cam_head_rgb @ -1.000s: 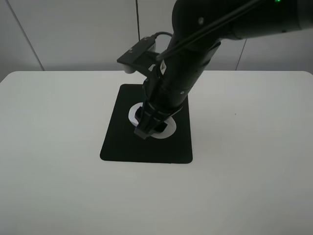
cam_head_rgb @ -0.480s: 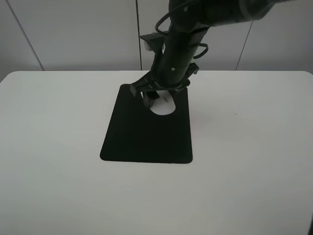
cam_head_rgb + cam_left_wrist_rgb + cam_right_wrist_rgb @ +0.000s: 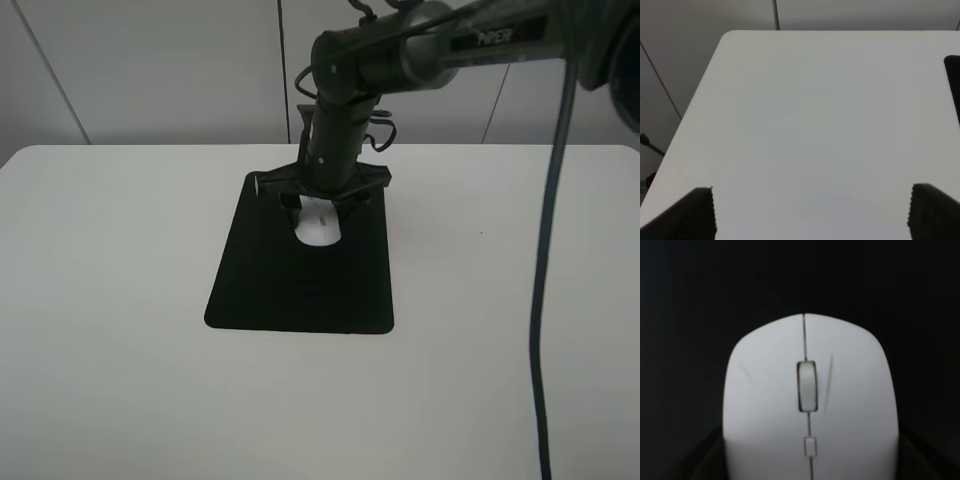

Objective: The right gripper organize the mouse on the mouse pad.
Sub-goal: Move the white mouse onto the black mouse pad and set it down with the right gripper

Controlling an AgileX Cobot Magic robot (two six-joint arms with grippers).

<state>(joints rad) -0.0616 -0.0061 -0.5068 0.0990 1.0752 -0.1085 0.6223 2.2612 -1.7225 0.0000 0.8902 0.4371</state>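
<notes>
Left side first: my left gripper [image 3: 812,216] hangs over bare white surface [image 3: 805,125]. Its jaws are spread wide, the ribbed fingertips [image 3: 700,215] sit far apart, and nothing is between them. A thin sliver of the black mouse pad [image 3: 954,85] peeks in, well clear of those jaws and off toward my other arm.

Now across to the middle, where my right gripper [image 3: 322,200] points down over the far half of the mouse pad. Its jaws are closed on the mouse. The white mouse [image 3: 318,226] is held above the pad, between those jaws.

From the right wrist camera it fills the view. The grey scroll wheel [image 3: 807,385] sits on the centre seam, and the nose points away from my jaws onto open black mat. My dark fingers [image 3: 705,465] flank its rear flanks, one on each side. They are black against black there, but they grip the shell.

Furthest right, a black cable [image 3: 545,300] hangs down in front of the surface, well apart from the jaws.
</notes>
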